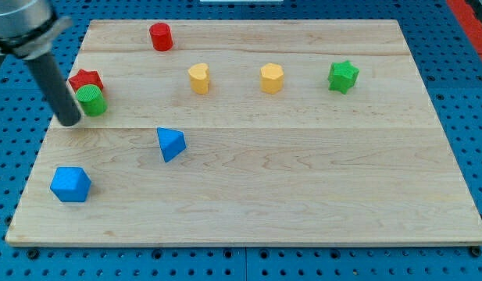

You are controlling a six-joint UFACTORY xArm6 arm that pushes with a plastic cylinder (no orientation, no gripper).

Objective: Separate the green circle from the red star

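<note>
Though touching red star [85,79], green circle [91,101] beside my tip [70,122]

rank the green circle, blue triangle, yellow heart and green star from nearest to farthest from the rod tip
From my tip:
1. Green circle block, right beside it.
2. Blue triangle block, toward the view's right.
3. Yellow heart block, upper middle.
4. Green star block, far right.

Robotics lab bench, wooden board [303,195] on blue perforated table [475,117], coloured test blocks

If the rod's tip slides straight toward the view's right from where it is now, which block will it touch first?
Most likely the green circle: my tip sits just at its left, slightly lower. The red star lies behind it. A glancing contact is possible; depth is unclear.
</note>
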